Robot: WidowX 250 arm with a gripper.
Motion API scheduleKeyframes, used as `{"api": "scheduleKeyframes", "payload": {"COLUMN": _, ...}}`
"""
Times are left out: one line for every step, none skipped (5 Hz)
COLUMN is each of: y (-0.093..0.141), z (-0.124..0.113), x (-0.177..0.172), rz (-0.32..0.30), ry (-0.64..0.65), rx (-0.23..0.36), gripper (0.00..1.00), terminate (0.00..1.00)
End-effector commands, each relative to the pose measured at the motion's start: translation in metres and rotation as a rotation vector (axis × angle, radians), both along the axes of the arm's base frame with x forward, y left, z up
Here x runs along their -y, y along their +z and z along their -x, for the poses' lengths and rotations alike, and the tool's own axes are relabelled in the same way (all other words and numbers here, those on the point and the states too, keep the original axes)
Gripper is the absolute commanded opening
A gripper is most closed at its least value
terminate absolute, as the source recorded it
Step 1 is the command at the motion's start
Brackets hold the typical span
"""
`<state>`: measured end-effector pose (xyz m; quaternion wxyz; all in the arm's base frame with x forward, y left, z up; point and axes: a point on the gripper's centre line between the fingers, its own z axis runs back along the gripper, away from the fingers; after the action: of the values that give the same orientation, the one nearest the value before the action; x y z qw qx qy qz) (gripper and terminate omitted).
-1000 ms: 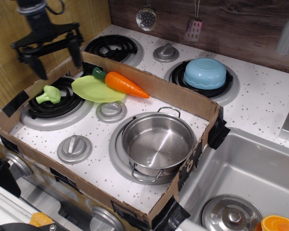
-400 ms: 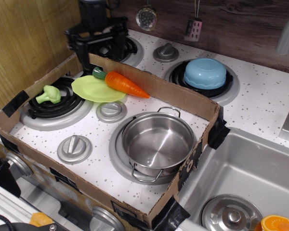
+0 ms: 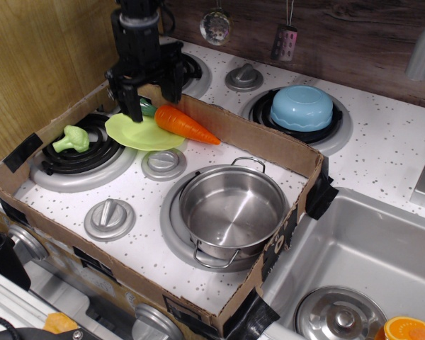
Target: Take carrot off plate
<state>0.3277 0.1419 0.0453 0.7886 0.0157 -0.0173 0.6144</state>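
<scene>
The orange toy carrot (image 3: 185,123) lies tilted with its dark green top on the lime-green plate (image 3: 136,132) and its point past the plate's right rim. The plate rests at the back left of the stove, partly on the left burner. My black gripper (image 3: 156,99) is open, fingers pointing down, right above the carrot's green top; one finger (image 3: 134,105) stands left of the top, the other (image 3: 176,86) behind the carrot. The green stub is mostly visible between the fingers.
A cardboard wall (image 3: 248,127) fences the stove area and runs close behind the carrot. Green toy broccoli (image 3: 71,139) sits on the left burner. A steel pot (image 3: 231,210) stands in front. A light blue upturned bowl (image 3: 301,107) sits on the back right burner. A sink (image 3: 361,262) is at right.
My gripper has moved right from the far left wall to over the back burner, then forward and down to just above the carrot's green top. The carrot and plate have not moved.
</scene>
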Motion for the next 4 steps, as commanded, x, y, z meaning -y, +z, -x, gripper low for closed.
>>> {"api": "scheduleKeyframes", "payload": {"y": 0.0093, "z": 0.0014, "x": -0.0076, "rz": -0.064, "ry": 0.093, "rx": 0.112, "gripper": 1.00, "terminate": 0.00}}
{"api": "scheduleKeyframes", "payload": {"y": 0.0116, "z": -0.0032, "x": -0.0032, "rz": -0.098, "ry": 0.123, "rx": 0.160, "gripper": 1.00, "terminate": 0.00}}
{"api": "scheduleKeyframes", "payload": {"y": 0.0167, "z": -0.0027, "x": -0.0011, "rz": -0.121, "ry": 0.136, "rx": 0.214, "gripper": 1.00, "terminate": 0.00}}
{"api": "scheduleKeyframes", "payload": {"y": 0.0092, "z": 0.0016, "x": -0.0030, "rz": -0.117, "ry": 0.155, "rx": 0.275, "gripper": 1.00, "terminate": 0.00}}
